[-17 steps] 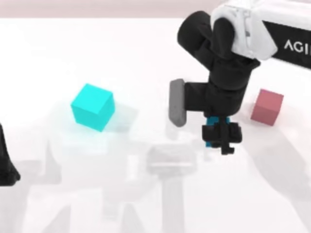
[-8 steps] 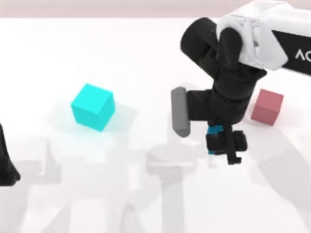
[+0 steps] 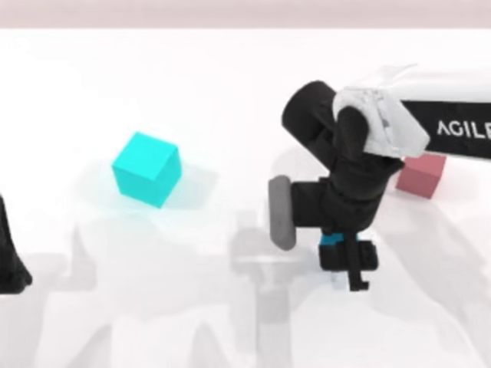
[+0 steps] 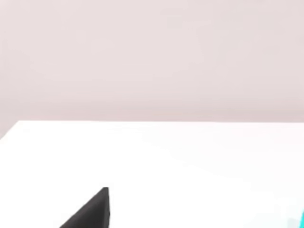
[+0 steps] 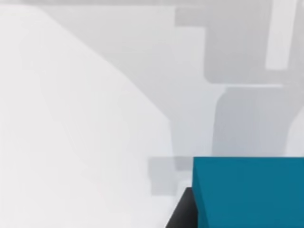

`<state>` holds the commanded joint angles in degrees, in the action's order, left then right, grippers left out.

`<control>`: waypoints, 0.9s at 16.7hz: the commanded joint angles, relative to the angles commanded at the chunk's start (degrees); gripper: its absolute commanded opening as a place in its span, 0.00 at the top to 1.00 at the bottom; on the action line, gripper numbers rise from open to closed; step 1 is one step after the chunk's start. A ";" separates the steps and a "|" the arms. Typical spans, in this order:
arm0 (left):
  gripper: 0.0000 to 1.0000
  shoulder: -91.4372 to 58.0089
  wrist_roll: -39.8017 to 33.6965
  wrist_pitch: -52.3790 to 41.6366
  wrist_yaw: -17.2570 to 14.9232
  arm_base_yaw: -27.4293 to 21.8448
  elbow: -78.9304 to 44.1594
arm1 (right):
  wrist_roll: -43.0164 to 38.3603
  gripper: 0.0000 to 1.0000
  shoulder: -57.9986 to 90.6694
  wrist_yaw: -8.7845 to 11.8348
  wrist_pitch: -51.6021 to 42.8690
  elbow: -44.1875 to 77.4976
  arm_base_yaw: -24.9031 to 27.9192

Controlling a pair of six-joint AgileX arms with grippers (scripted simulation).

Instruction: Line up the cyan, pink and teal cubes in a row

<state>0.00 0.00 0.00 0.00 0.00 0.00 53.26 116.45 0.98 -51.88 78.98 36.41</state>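
One teal cube [image 3: 332, 239] — inside right pincer [image 3: 349, 257]

Overhead view of table [image 3: 153, 307]; wrist views low (right closest).

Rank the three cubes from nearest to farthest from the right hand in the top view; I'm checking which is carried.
1. Teal cube: within the right hand itself.
2. Pink cube: farther back, toward the table's right, partly behind the arm.
3. Cyan cube: far off on the left side.
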 joint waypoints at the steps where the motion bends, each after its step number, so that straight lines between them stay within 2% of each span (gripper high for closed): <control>1: 0.00 0.00 0.00 0.00 0.00 0.00 0.00 | 0.01 1.00 0.07 0.00 0.18 -0.16 0.01; 4: 0.00 0.00 0.00 0.00 0.00 0.00 0.00 | 0.01 1.00 0.07 0.00 0.18 -0.16 0.01; 15: 0.00 0.00 0.00 0.00 0.00 0.00 0.00 | 0.01 0.17 0.07 0.00 0.18 -0.16 0.01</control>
<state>0.00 0.00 0.00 0.00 0.00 0.00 53.26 116.51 0.98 -51.70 78.81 36.43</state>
